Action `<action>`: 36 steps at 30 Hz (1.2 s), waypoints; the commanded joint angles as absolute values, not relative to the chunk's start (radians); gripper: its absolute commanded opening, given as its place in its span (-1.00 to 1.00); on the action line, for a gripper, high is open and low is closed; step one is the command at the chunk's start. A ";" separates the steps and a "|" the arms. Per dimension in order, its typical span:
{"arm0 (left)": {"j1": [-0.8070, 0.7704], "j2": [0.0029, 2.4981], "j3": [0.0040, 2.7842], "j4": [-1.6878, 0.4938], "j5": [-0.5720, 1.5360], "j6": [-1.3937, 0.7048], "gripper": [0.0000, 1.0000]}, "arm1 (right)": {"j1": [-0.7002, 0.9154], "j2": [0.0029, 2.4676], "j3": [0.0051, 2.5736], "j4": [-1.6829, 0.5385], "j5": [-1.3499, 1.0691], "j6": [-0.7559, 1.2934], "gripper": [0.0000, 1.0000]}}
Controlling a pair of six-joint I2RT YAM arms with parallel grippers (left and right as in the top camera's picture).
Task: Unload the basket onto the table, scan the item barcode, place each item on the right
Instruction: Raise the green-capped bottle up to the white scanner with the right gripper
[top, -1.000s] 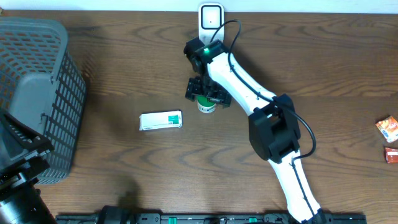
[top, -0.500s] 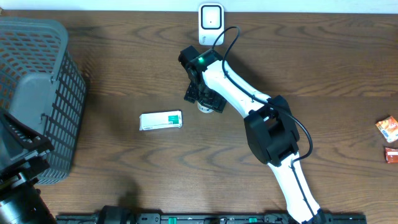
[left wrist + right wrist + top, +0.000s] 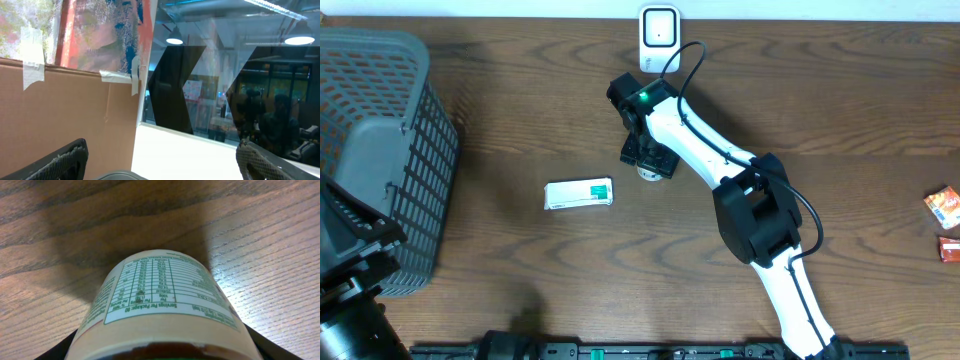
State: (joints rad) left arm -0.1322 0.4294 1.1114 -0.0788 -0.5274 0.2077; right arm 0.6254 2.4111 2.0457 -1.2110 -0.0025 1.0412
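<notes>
1 small jar [image 3: 165, 297] with a printed nutrition table stands on the wooden worktop [image 3: 520, 100], near the white scanner [image 3: 659, 30], between the fingers of the right end effector [image 3: 648, 157]; whether they already press it I cannot tell, while the left end effector [image 3: 162, 162] is wide open.

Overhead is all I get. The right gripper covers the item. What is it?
Observer: The right wrist view shows a cream round jar with green print, flanked by the right gripper.
Operator: Barcode facing that camera?
Observer: No. That face carries a nutrition table, upside down in that view, with no barcode in sight.
Operator: Left gripper?
Observer: The left gripper is open and empty, aimed at a window.
</notes>
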 commanded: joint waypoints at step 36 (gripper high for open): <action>-0.127 0.427 1.123 -0.076 -0.536 0.216 0.89 | 0.516 2.241 2.291 -1.699 -0.506 0.377 -0.04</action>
